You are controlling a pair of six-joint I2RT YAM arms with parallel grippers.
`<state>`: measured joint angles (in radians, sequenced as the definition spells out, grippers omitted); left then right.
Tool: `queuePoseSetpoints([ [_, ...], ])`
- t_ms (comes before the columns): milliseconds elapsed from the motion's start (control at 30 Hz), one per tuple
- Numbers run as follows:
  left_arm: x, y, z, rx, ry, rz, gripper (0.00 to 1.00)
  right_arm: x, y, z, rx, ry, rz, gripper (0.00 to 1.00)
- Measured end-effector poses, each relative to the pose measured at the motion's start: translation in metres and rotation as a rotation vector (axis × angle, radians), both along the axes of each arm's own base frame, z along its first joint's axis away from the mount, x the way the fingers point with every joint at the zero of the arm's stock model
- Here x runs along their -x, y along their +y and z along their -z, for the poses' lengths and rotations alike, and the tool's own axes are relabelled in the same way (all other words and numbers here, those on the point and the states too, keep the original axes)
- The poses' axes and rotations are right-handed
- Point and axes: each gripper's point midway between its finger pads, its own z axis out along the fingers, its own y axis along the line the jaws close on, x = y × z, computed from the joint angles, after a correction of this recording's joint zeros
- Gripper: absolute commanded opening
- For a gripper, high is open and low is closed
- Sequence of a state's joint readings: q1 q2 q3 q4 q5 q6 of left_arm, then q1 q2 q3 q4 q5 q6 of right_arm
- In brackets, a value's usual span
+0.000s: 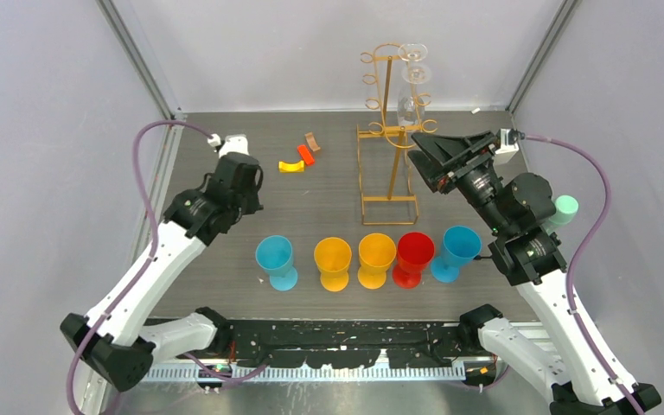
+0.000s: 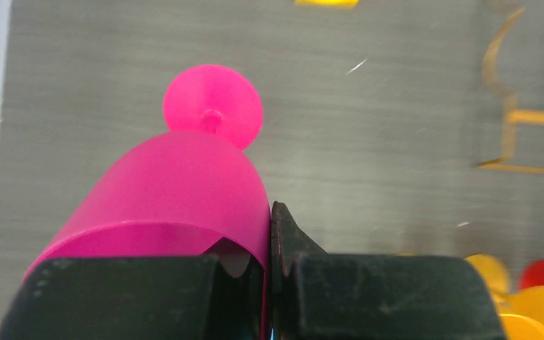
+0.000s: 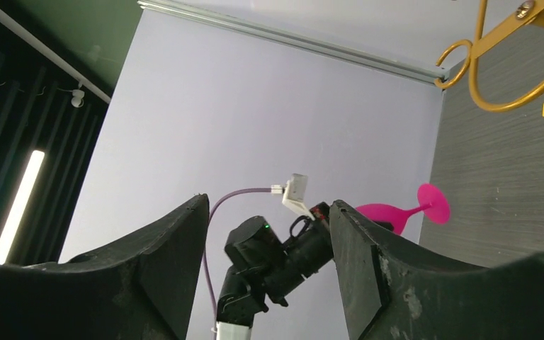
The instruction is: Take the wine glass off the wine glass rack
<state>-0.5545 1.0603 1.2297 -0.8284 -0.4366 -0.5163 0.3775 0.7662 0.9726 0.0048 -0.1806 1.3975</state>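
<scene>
- Left gripper (image 2: 273,241) pinches the pink wine glass (image 2: 184,191) by its rim.
- Right gripper (image 3: 269,205) gapes wide, holding nothing, beside the rack (image 1: 382,132).
- Clear wine glass (image 1: 407,108) hangs on the rack's right side.

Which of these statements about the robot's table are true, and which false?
The left gripper holds a pink glass. True.
The right gripper is clamped on a glass. False: it is open, holding nothing.
Five coloured cups stand in a row. True.
The gold rack lies on its side. False: it stands upright.
The rack carries no glasses. False: clear glasses hang on it.
</scene>
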Motion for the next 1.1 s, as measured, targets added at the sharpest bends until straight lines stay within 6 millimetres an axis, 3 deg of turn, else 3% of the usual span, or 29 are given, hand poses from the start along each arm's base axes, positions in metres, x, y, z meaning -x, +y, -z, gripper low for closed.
queuePoseSetpoints([
  [100,0.007,0.015,0.033,-0.133,0.138,-0.021,0.0,-0.001,0.0,0.004,0.014,0.011,0.003,0.67],
  [267,0.015,0.037,0.06,-0.23,0.29,-0.033,0.0,-0.002,0.0,0.013,0.032,0.039,0.007,0.67],
  [400,0.019,0.036,0.084,-0.217,0.401,-0.002,0.0,-0.003,0.0,0.016,0.045,0.048,0.012,0.66],
  [600,0.047,0.026,0.129,-0.185,0.578,0.06,0.0,-0.004,0.0,0.021,0.057,0.059,0.013,0.65],
  [733,0.061,0.026,0.138,-0.172,0.637,0.063,0.0,-0.004,0.0,0.022,0.06,0.065,0.013,0.65],
  [1100,0.076,0.025,0.132,-0.127,0.654,0.056,0.07,-0.01,0.004,0.027,0.06,0.084,0.004,0.65],
])
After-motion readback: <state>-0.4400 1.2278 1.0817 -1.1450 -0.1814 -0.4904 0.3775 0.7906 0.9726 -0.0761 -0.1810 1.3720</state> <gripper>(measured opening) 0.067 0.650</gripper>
